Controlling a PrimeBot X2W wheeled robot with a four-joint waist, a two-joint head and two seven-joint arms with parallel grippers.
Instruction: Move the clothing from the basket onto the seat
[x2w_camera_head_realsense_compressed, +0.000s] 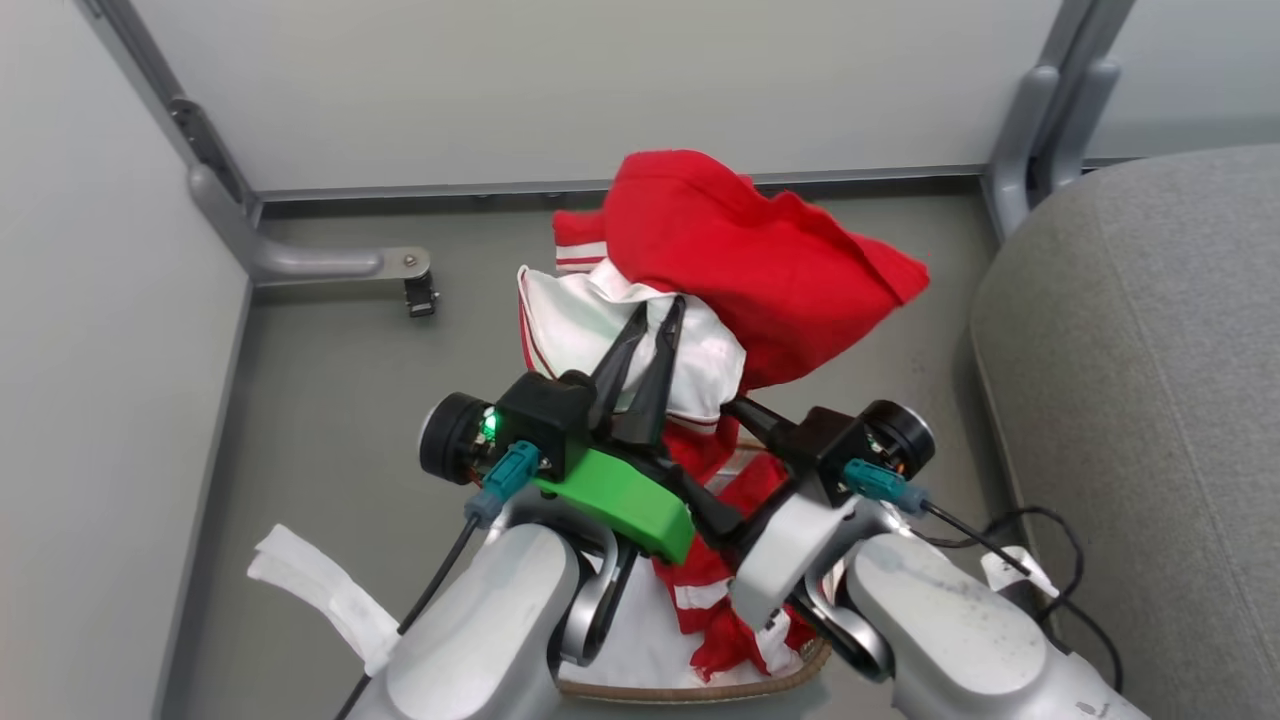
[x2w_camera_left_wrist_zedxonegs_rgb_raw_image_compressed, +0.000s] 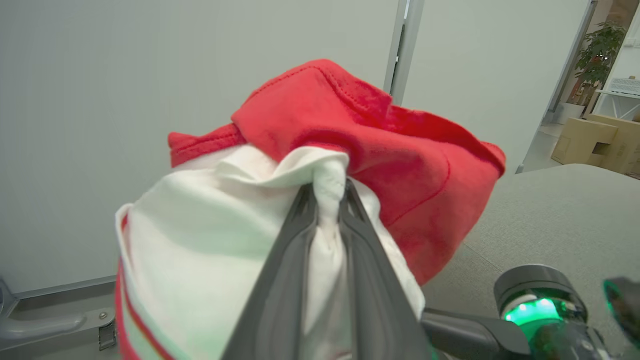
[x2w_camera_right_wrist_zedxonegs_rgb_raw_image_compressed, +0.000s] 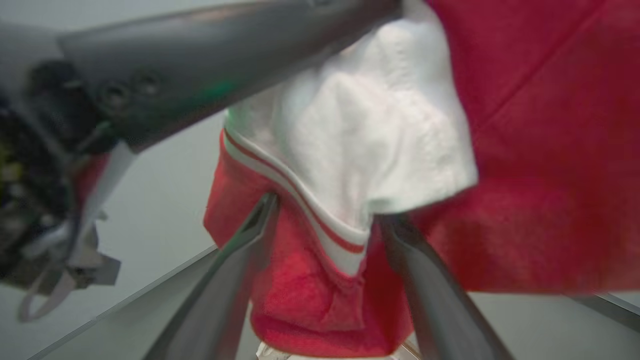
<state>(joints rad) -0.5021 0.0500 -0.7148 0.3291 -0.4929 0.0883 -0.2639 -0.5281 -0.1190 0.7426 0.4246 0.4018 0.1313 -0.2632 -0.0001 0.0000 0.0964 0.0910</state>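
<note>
Where the clothing (x2w_camera_head_realsense_compressed: 750, 250) is: bunched in the air in front of the robot, a red garment with a white panel, raised above the grey floor (x2w_camera_head_realsense_compressed: 330, 420), left of the seat (x2w_camera_head_realsense_compressed: 1150, 350) and apart from it.
Left claw (x2w_camera_head_realsense_compressed: 660, 305): pressed together on a fold of the white panel and pinching it between both fingertips. The red part billows over and beyond the tips.
Right claw (x2w_camera_right_wrist_zedxonegs_rgb_raw_image_compressed: 330, 220): spread wide, just below and to the right of the left one. A red fold with a white, red-striped hem hangs between its two fingers; whether they touch the fabric cannot be told.
Basket (x2w_camera_head_realsense_compressed: 690, 690): at the near edge of the head view, beneath the arms. A stretch of its brown woven rim shows, with white liner (x2w_camera_head_realsense_compressed: 640, 640) and more red-and-white striped fabric inside.
Seat: a large grey cushion on the right, with its rounded edge near the raised garment.
Floor: a metal bracket (x2w_camera_head_realsense_compressed: 330, 262) at the far left by the wall panels (x2w_camera_head_realsense_compressed: 560, 90), and a black cable (x2w_camera_head_realsense_compressed: 975, 537) at the near right beside the seat.
White strip (x2w_camera_head_realsense_compressed: 320, 590): a piece of white cloth at the near left, beside the left forearm (x2w_camera_head_realsense_compressed: 480, 630).
</note>
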